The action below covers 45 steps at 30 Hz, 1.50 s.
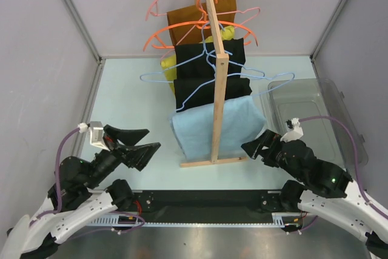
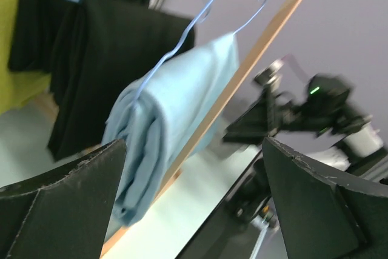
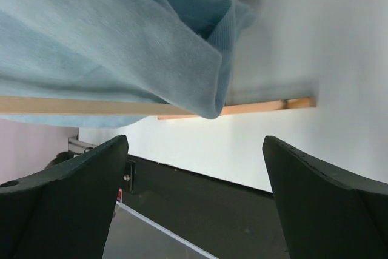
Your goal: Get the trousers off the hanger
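Your left gripper (image 1: 153,139) stands with its jaws spread wide and holds nothing. It sits high over the table (image 1: 130,101) at the near left, pointed right toward the rack. Your right gripper (image 1: 253,141) is just as wide and empty at the near right. Its tips are close to the lower right corner of the trousers (image 1: 197,131) but do not touch the cloth.

The trousers hang folded over the hanger (image 2: 193,23). They are the nearest garment on the wooden rack (image 1: 208,4), in front of the black garments (image 1: 200,86). Their bottom edge comes down near the rack's base bar (image 1: 212,161), which lies across the table between your two grippers. The upright post (image 1: 218,107) crosses the front of the cloth, so from above you see a left part and a right part.

For room on the left, bare table lies between the left fingertips and the left edge of the trousers. The right side is tighter: the clear bin (image 1: 321,98) sits just behind and to the right of the right arm.

From the right wrist, the folded corner of the cloth hangs above the space between the fingers (image 3: 66,204), toward the left one, with the base bar behind it. From the left wrist, the trousers' folded edge faces you between the fingers, apart from both.
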Each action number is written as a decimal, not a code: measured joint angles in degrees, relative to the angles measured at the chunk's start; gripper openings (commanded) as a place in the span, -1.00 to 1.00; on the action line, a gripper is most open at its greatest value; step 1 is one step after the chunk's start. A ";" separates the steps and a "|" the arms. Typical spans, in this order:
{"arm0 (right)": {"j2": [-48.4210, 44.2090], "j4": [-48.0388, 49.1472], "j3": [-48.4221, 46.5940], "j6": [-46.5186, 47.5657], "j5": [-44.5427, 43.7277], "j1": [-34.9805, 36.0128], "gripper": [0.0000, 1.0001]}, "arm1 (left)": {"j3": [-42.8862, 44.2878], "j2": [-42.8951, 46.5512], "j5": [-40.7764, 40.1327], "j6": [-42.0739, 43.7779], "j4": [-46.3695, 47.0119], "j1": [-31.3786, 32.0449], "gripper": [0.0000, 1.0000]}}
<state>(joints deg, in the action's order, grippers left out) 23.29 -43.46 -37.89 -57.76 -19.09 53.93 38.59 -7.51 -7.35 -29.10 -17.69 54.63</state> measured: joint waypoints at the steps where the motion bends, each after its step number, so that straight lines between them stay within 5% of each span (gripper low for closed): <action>1: -0.04 -1.14 -1.01 0.15 -0.44 0.00 0.99 | 0.20 -0.17 -0.15 0.31 -1.53 0.00 1.00; 6: -2.80 -6.88 -7.17 -0.37 -5.01 0.00 1.00 | 0.39 2.03 -1.44 0.68 -6.29 0.00 1.00; 14: -20.24 -15.47 -12.52 -2.51 -10.82 0.24 1.00 | 6.67 2.40 -1.31 3.02 -8.72 0.00 0.98; 17: -18.10 -15.78 -16.96 -0.42 -10.95 0.50 0.99 | 15.41 -6.03 -1.46 5.31 -11.56 0.00 0.92; 19: -16.28 -14.86 -17.77 1.33 -10.19 0.61 0.99 | 21.03 -12.20 -1.46 7.58 -12.72 0.00 0.63; 27: -4.63 -11.72 -17.90 7.85 -5.60 0.76 1.00 | 34.86 -27.50 1.03 16.26 -11.56 0.00 0.10; 30: 1.95 -9.64 -19.04 10.69 -2.34 0.76 0.99 | 38.47 -32.54 2.12 18.97 -9.16 -0.20 0.10; 33: 8.46 -6.47 -21.16 14.23 2.56 0.79 1.00 | 43.36 -38.93 7.54 19.56 -8.61 -3.28 0.11; 39: 13.51 -3.21 -23.43 17.42 6.58 1.03 0.99 | 45.79 -49.11 26.45 17.05 -2.08 -19.69 0.20; 45: 12.35 -1.70 -23.80 17.77 7.13 1.03 0.99 | 46.73 -57.96 41.62 15.54 2.82 -22.84 0.21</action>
<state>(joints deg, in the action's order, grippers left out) 35.64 -45.17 -61.69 -39.99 -11.97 54.96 85.32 -65.47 34.26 -13.56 -14.87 31.79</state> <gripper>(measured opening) 0.995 0.604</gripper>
